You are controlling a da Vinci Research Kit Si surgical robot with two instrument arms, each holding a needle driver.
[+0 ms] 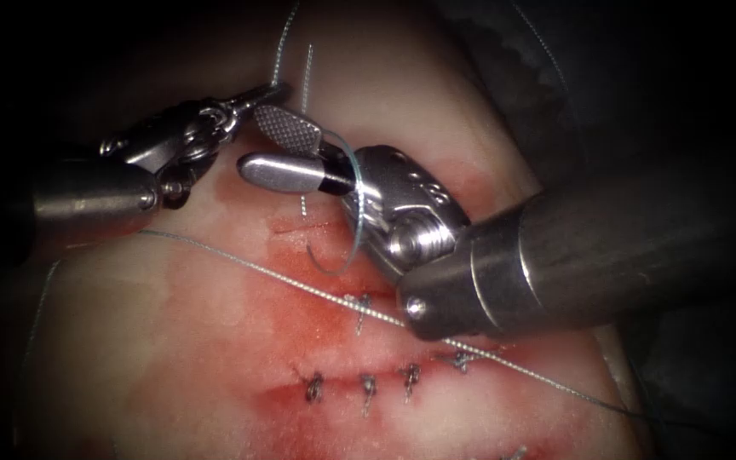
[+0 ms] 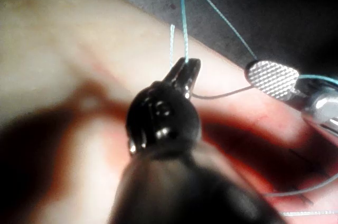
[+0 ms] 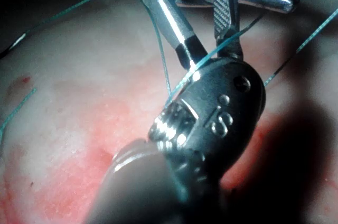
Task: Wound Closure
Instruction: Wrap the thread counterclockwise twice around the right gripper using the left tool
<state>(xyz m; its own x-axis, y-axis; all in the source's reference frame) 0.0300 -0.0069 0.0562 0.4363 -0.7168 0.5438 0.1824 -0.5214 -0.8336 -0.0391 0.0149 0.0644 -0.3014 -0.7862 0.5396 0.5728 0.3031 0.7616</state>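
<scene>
Here the right tool (image 1: 287, 149), jaws wide apart, has a loop of thread lying across its hinge, off the tissue (image 1: 172, 341), while the left tool (image 1: 270, 92) pinches the thread (image 1: 283, 51).

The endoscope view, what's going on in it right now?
Bench suturing on the tissue. The right tool has its jaws open, with thread running between them near the hinge; they grip nothing. The left tool is shut on the thread that rises above it. A loop of thread lies across the right tool's hinge, held by neither. Four stitches already close the cut lower down, with red fluid around them.
</scene>
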